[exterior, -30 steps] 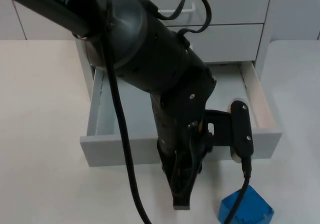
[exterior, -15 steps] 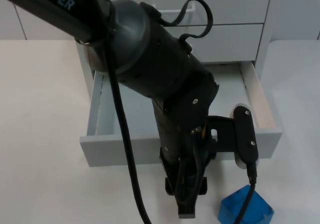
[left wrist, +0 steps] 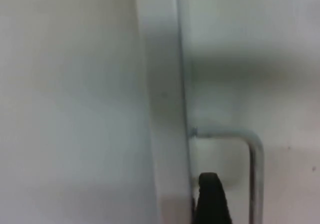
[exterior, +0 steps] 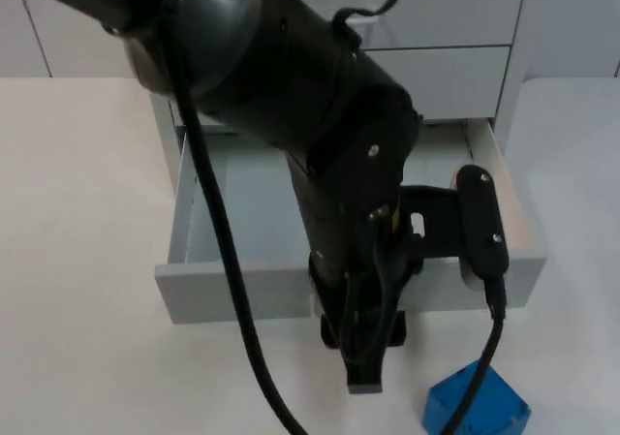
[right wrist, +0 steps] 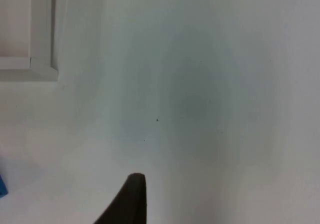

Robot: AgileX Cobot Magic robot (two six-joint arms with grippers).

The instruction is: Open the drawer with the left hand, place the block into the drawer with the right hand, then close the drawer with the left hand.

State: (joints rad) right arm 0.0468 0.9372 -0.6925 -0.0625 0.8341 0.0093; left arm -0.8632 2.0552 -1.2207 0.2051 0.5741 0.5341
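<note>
A: Going left to right across the top view, what comes first?

B: The drawer, pulled out of its white cabinet toward the lower part of the frame. Its grey front panel runs left to right, so its long axis lies across the picture and its open mouth faces up. From how it lies, the opening step looks done.

A: And the left pincer?

B: It hangs just in front of the drawer front, low centre in the top view, pointing down at the counter. In the left wrist view one fingertip sits beside the handle, a metal bar bent at a corner. The fingers are partly open. It probably is still near the handle because it has just pulled the drawer open.

A: The block?

B: Blue, on the counter at the lower right of the frame, just in front of the drawer's right end and outside it. One corner points toward the drawer.

A: The right pincer?

B: One dark fingertip shows over bare counter in its wrist view; its state cannot be told.
</note>
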